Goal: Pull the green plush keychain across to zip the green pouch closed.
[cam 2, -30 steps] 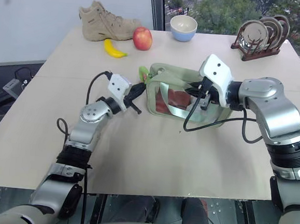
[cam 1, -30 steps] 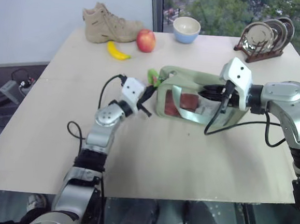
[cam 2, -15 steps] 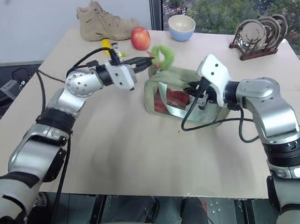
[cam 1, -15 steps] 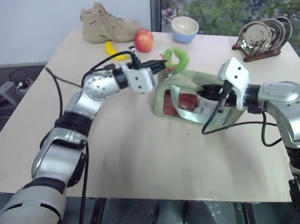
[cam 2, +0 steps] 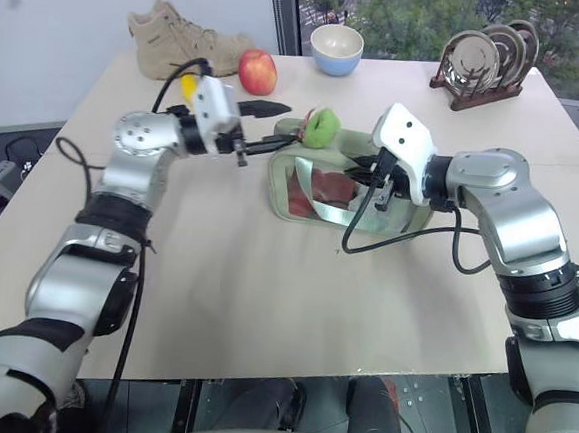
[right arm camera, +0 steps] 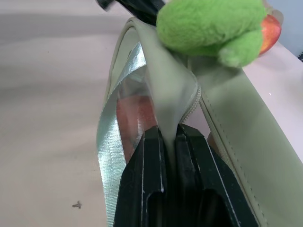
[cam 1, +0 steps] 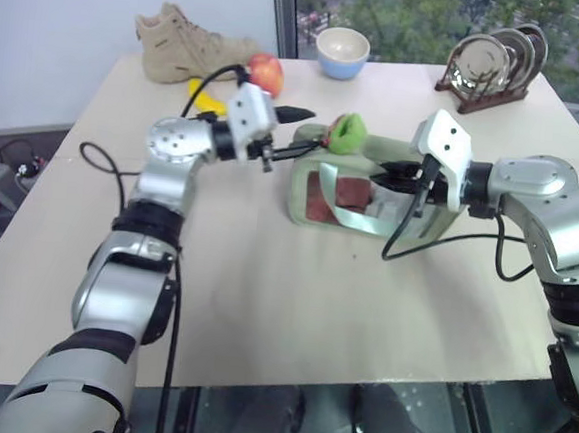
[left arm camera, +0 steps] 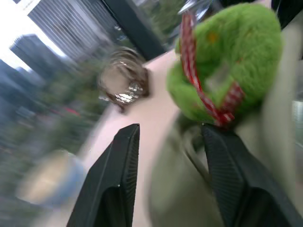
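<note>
Left eye view, left gripper [cam 1: 294,132] jaws spread beside keychain [cam 1: 347,134], right gripper [right arm camera: 165,135] jaws pinching pouch [cam 1: 367,188] fabric, on desk [cam 1: 294,287].

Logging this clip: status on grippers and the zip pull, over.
Left gripper open, just short of small bright green plush keychain. Right gripper shut on pale sage-green fabric pouch top edge. Nothing in the way.

One bench [cam 1: 292,307] carries one green pouch [cam 1: 377,188], one green plush keychain [cam 1: 348,134], one tan boot [cam 1: 178,35], one red apple [cam 1: 267,72], one yellow banana [cam 1: 204,99], one bowl [cam 1: 343,52] and one wooden rack [cam 1: 483,88] holding three metal plates [cam 1: 493,58].
</note>
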You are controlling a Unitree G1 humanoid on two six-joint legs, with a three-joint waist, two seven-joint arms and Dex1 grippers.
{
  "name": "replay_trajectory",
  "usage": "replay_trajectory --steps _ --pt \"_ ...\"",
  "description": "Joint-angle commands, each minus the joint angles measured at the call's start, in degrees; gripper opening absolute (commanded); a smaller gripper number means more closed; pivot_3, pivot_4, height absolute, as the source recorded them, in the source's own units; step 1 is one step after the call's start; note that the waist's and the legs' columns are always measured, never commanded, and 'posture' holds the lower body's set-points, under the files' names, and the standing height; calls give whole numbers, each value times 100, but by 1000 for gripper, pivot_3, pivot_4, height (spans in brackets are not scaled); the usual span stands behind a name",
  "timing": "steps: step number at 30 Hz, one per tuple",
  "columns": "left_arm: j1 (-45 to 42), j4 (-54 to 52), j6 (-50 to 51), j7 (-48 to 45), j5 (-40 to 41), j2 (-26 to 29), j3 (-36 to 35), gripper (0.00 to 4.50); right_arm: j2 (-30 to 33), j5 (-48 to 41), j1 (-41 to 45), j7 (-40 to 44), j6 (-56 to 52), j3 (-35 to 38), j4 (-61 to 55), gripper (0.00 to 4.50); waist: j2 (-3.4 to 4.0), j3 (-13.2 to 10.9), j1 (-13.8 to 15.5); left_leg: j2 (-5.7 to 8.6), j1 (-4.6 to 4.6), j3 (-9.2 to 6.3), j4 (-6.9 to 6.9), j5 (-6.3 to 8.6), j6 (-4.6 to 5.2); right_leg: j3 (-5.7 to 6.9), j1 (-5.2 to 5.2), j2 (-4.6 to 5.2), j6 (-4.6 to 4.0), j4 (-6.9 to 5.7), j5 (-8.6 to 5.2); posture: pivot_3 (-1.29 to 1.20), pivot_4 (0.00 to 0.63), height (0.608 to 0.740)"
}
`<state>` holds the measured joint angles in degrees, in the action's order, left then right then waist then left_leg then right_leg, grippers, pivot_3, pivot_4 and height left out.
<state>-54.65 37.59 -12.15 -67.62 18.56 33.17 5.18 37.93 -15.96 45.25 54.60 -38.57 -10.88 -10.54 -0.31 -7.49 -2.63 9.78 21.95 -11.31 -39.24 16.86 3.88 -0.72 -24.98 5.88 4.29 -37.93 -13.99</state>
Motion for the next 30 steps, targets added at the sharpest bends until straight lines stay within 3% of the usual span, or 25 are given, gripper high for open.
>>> replay_trajectory --steps 1,3,5,10,16,30 --pt "463 -1236 2042 -638 1138 602 -563 2300 60 15 -12 32 -13 12 -132 0 0 0 -7 0 1 0 0 0 0 -1 -5 0 0 -3 0 0 150 740" --pt "977 -1950 2951 -702 1508 850 -654 2300 73 13 -20 51 0 13 -131 0 1 0 -8 -1 -1 0 1 0 0 -2 -6 0 0 -4 0 0 150 740" --pt "1557 -2540 3233 -547 1557 870 -678 2300 76 2 -20 57 -4 17 -135 0 2 1 27 1 -6 -3 4 0 0 -2 -3 0 -1 -2 0 0 150 740" --pt "2334 -3054 3214 -34 1316 374 -656 2300 98 -29 -13 79 -64 9 -200 0 0 1 67 6 -11 -10 2 0 0 8 17 -1 -1 19 0 0 150 740" --pt "2004 -2476 2713 589 808 -282 -643 2300 121 -24 20 107 -124 6 -218 0 -4 4 94 2 -20 -3 -3 -2 -4 3 19 0 -2 5 1 0 150 740" --pt "2011 -2499 2766 693 910 -406 -932 2300 188 2 -13 128 -153 30 -267 0 -6 5 81 4 -16 -1 -5 -1 -3 4 18 4 -2 8 1 0 150 740"
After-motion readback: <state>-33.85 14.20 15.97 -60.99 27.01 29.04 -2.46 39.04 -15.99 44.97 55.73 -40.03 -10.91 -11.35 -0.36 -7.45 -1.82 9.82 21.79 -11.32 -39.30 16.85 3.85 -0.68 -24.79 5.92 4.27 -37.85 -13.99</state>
